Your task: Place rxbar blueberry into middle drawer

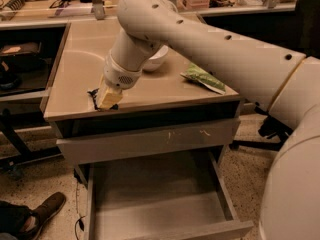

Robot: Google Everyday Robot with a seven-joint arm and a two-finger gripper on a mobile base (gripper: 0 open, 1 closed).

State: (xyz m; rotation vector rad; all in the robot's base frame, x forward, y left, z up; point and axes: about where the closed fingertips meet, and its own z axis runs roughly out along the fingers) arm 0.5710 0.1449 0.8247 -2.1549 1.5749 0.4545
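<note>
Beige countertop (165, 90) carries the rxbar blueberry (93, 95) at its front edge beneath the gripper (108, 100), whose hold I cannot tell; light, thin, slippery, it likely wants pinching across its width.

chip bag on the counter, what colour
Chip bag is green in the camera view; gripper is at the counter's front edge.

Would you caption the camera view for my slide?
Gripper at the rxbar blueberry on the countertop, middle drawer open below.
</note>
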